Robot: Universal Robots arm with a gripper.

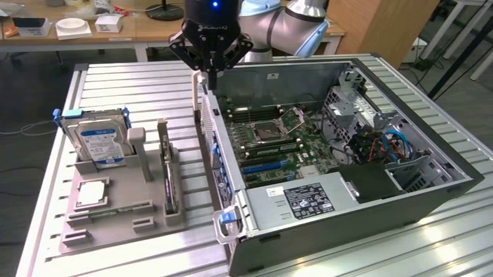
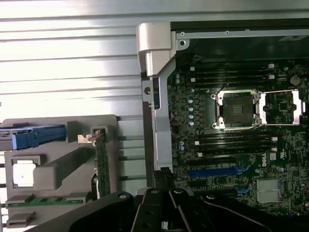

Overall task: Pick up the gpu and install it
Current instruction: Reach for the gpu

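Observation:
The gpu (image 1: pixel 167 187) is a thin dark card standing on edge in the right slot of a grey holder (image 1: pixel 115 222). The wrist view shows the gpu (image 2: pixel 102 166) as a green strip with a silver bracket at one end. My gripper (image 1: pixel 209 85) hangs shut and holds nothing. It is above the far end of the left wall of the open computer case (image 1: pixel 431 196), well behind the gpu and apart from it. In the wrist view the gripper (image 2: pixel 162 175) has its tips together over the case edge. Blue expansion slots (image 1: pixel 266 167) lie on the motherboard (image 2: pixel 231 145).
The holder also carries a silver hard drive (image 1: pixel 96 141) with a blue label, a processor chip (image 1: pixel 91 193) and memory sticks (image 1: pixel 100 212). The power supply (image 1: pixel 308 199) fills the case's front. Everything stands on a ribbed metal table (image 1: pixel 131 86). Desks stand behind it.

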